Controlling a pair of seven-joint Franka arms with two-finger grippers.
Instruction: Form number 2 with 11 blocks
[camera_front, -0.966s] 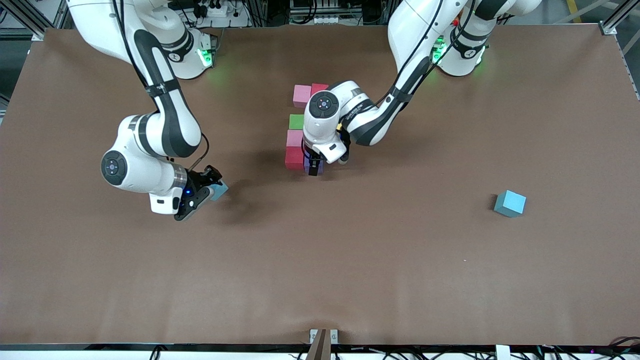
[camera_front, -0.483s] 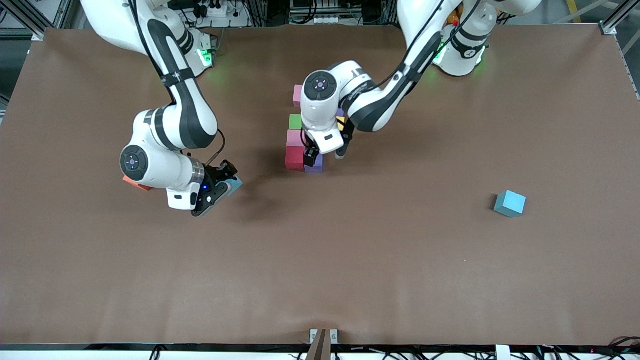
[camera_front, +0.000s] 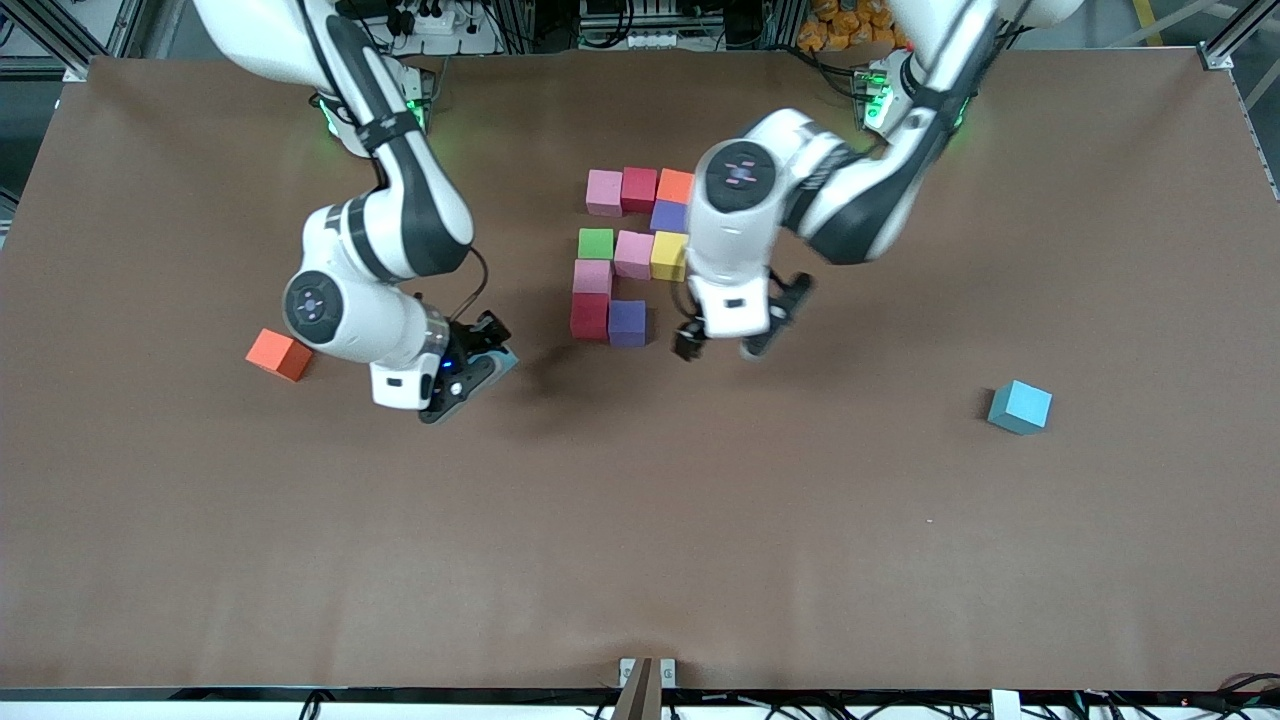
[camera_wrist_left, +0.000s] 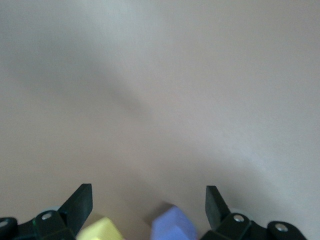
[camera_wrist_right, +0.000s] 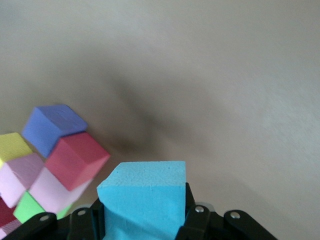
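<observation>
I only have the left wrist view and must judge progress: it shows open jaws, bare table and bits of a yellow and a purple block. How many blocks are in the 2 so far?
Observer: Ten blocks touch in the 2. The row nearest the front camera has only a red block and a purple block.
Operator: Where is the eleventh?
Observer: The right gripper, jaws shut, holds a teal block over the table, toward the right arm's end from the 2.
Operator: Any loose ones?
Observer: Yes, an orange block and a loose teal block lie apart from the 2.
</observation>
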